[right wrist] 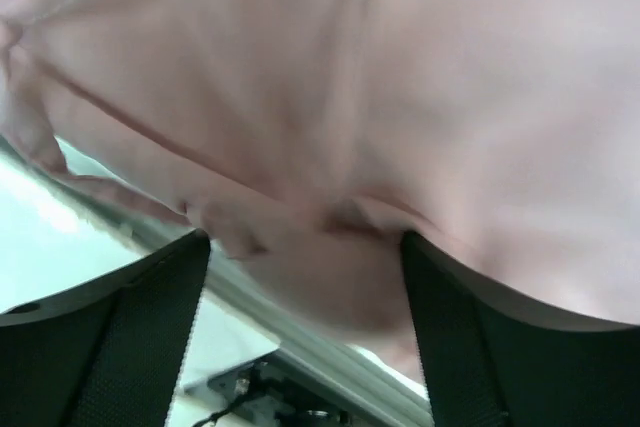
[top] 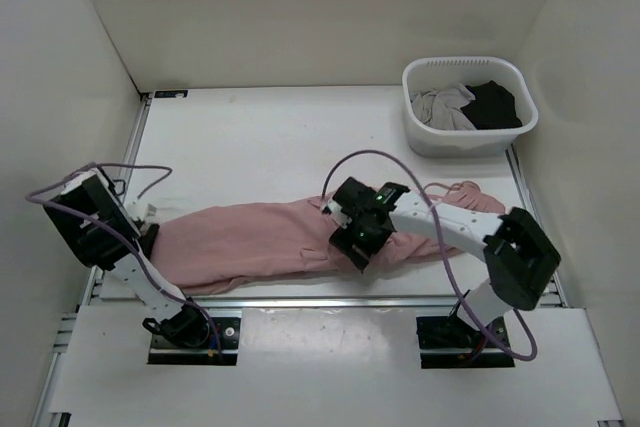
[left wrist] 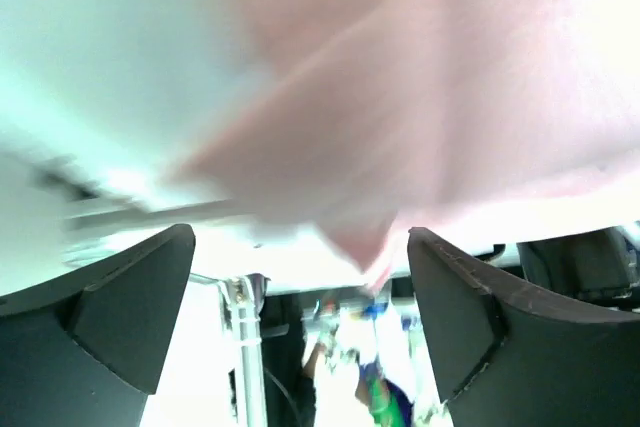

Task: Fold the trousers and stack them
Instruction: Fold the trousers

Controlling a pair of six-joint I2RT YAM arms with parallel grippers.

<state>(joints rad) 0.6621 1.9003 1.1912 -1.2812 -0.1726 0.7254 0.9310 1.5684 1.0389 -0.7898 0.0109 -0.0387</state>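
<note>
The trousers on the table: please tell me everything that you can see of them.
The trousers are one dusty-pink pair of soft, matte cloth, lying wrinkled at full length, left to right, on the near part of the white table. Thin pink drawstrings loop at the right end, so the waist is there. The left gripper stands open at the left end, a cloth tip between its fingers; the right gripper stands open over the middle, cloth bulging between its fingers.
</note>
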